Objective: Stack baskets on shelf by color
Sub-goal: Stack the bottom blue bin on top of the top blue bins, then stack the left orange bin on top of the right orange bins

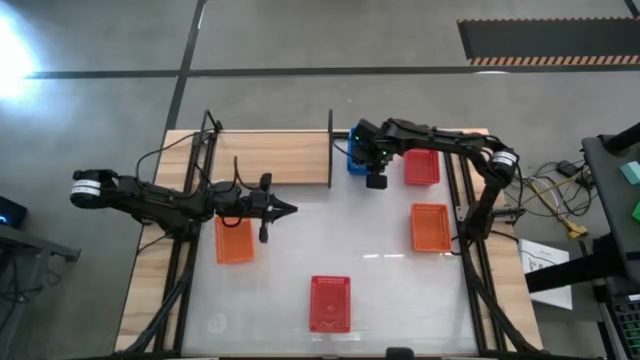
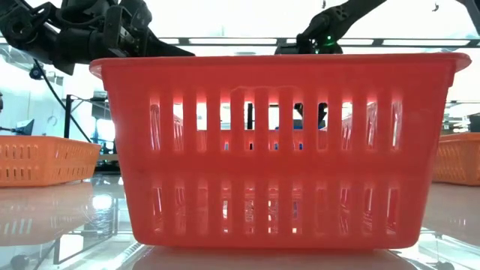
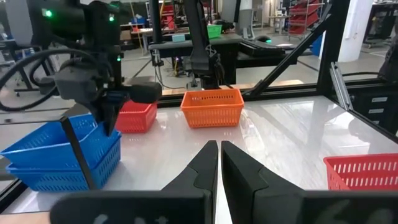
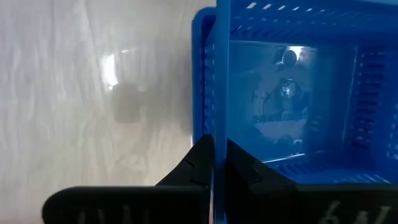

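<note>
Two blue baskets (image 1: 357, 155) sit nested on the white table just off the right end of the light-wood shelf (image 1: 270, 157), beside its dark post (image 1: 330, 148). They also show in the left wrist view (image 3: 59, 152). My right gripper (image 1: 375, 172) is shut on the upper blue basket (image 4: 292, 93). My left gripper (image 1: 285, 210) is shut and empty above the table's middle, near an orange basket (image 1: 234, 240). A red basket (image 1: 330, 302) stands near the front edge. A red basket (image 1: 421, 167) and an orange one (image 1: 431, 227) stand at the right. My right gripper pinches a side wall of the upper blue basket at its rim (image 4: 217, 124). One finger is inside the basket and one is outside. The fingers come from above, pointing down. The basket rests in the lower blue basket (image 3: 62, 177), slightly tilted.
In the low view the front red basket (image 2: 277, 150) fills most of the picture, with orange baskets at either side (image 2: 45, 159) (image 2: 457, 157). Dark frame rails run along both table sides (image 1: 465, 230). Bare white tabletop (image 1: 330, 235) lies between the baskets.
</note>
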Robot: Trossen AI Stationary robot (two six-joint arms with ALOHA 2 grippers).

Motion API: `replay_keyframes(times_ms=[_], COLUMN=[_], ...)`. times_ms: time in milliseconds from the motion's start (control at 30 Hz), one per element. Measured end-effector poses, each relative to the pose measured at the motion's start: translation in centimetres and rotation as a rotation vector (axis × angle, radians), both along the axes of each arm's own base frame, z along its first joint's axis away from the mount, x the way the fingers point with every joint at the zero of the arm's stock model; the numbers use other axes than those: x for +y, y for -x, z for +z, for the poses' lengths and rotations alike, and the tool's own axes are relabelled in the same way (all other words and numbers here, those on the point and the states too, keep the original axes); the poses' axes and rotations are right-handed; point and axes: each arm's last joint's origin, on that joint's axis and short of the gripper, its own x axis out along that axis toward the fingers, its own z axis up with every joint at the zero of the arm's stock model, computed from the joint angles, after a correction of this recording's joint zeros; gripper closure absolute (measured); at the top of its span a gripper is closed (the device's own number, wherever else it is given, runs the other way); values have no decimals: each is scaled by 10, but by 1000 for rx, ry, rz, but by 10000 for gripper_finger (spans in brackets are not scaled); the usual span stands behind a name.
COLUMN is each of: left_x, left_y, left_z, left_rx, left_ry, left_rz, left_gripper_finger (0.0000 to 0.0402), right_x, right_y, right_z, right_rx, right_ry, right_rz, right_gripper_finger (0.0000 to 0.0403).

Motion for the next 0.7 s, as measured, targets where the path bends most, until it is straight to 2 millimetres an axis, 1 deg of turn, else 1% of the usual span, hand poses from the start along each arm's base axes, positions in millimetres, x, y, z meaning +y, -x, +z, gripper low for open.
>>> replay_keyframes(times_ms=[100,200,400,500,600,700], left_x=[0,0,0,-1,-1,-1], left_y=[-1,-1,-1,-2,-2,-2], left_z=[1,2,2,3,4,3], left_rx=[-4,-7,-7,-11,-13,6], left_ry=[0,0,0,-3,-6,1], left_rz=[0,-1,-3,-27,-37,-42], left_gripper_finger=[398,398,398,398,398,398], right_x=[0,-1,0,2,6,17], right_y=[0,0,2,5,11,19], right_z=[-1,1,8,15,25,33], right_rx=[4,0,-30,-44,-57,-82], right_ry=[3,14,21,26,21,24], right_rz=[13,9,-33,-69,-104,-120], right_gripper_finger=[393,381,331,309,307,335])
